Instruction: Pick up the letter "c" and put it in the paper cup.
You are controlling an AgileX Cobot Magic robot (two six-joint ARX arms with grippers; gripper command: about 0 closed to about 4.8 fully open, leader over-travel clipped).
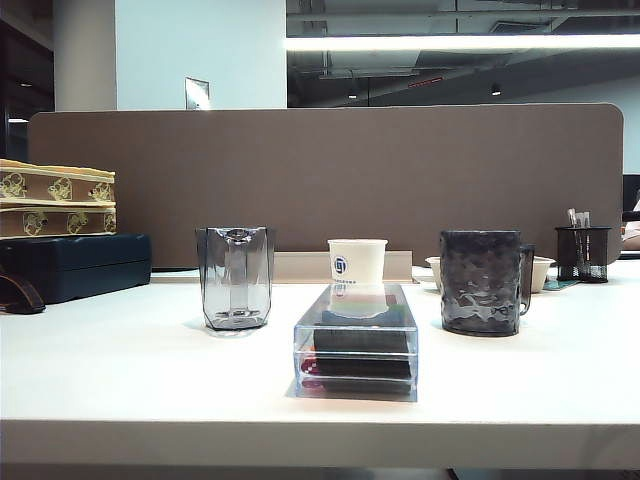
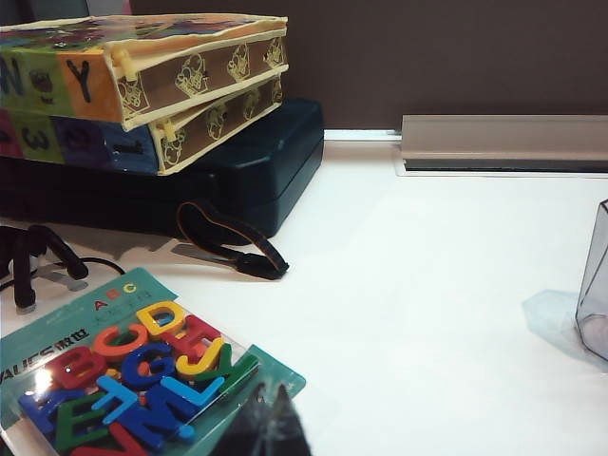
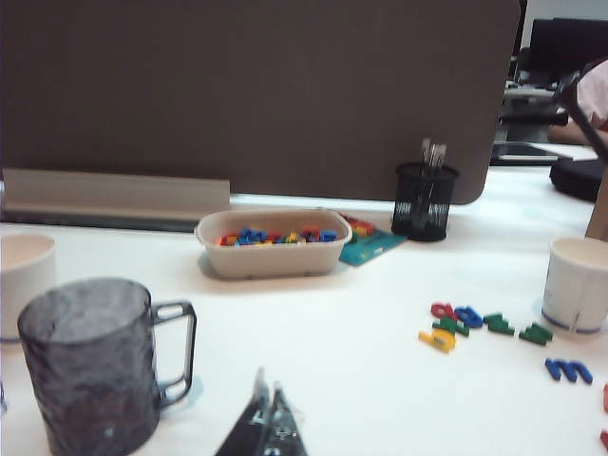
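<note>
The paper cup (image 1: 357, 262), white with a blue round logo, stands mid-table between a clear grey glass (image 1: 235, 278) and a dark mug (image 1: 483, 282). In the right wrist view only part of the paper cup (image 3: 23, 282) shows, beside the mug (image 3: 95, 361). Loose coloured letters lie on the table there. A small red rounded one (image 3: 443, 310) looks like the letter "c", well away from my right gripper (image 3: 269, 394), which is shut and empty. My left gripper (image 2: 271, 404) is also shut and empty, over the corner of a packet of letters (image 2: 133, 375). Neither gripper shows in the exterior view.
A clear plastic box (image 1: 357, 342) sits in front of the paper cup. A beige tray of letters (image 3: 273, 241), a black pen holder (image 3: 424, 200) and another white cup (image 3: 579, 284) stand near the loose letters. Stacked boxes (image 2: 142, 81) and a dark case (image 2: 237, 180) fill the left side.
</note>
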